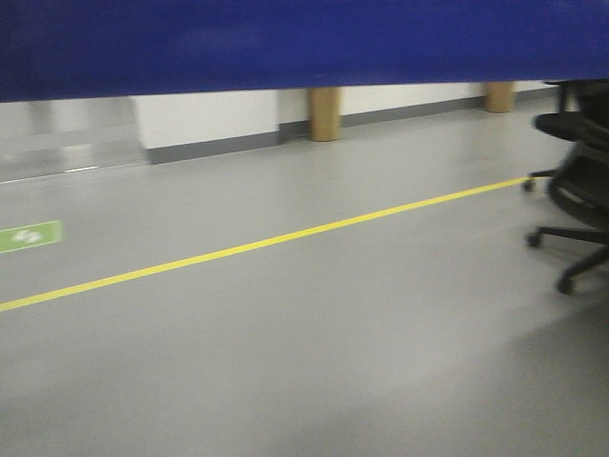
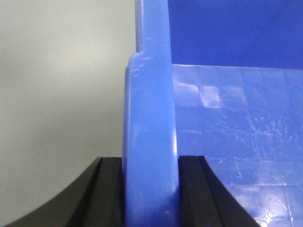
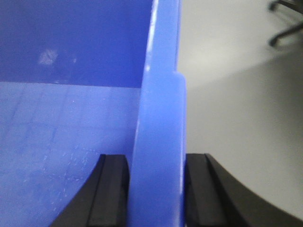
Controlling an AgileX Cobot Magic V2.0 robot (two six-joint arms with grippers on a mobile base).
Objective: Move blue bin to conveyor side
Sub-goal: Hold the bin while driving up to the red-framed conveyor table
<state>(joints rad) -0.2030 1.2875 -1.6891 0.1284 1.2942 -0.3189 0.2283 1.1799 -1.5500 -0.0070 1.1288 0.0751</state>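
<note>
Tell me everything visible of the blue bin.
The blue bin is glossy, scuffed blue plastic with a thickened rim and a faint square grid on its inner bottom; the visible inside is empty. Each wrist view looks along a side wall edge-on, clamped between black fingers: the left gripper shuts on one wall, the right gripper on the opposite one. In the front view its wall spans the top of the frame above the grey floor, so it seems lifted.

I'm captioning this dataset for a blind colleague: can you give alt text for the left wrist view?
Black jaws of the left gripper clamp the upright wall of a glossy blue bin, seen edge-on up the middle. The bin's scuffed inside fills the right; plain grey background lies to the left.
</note>
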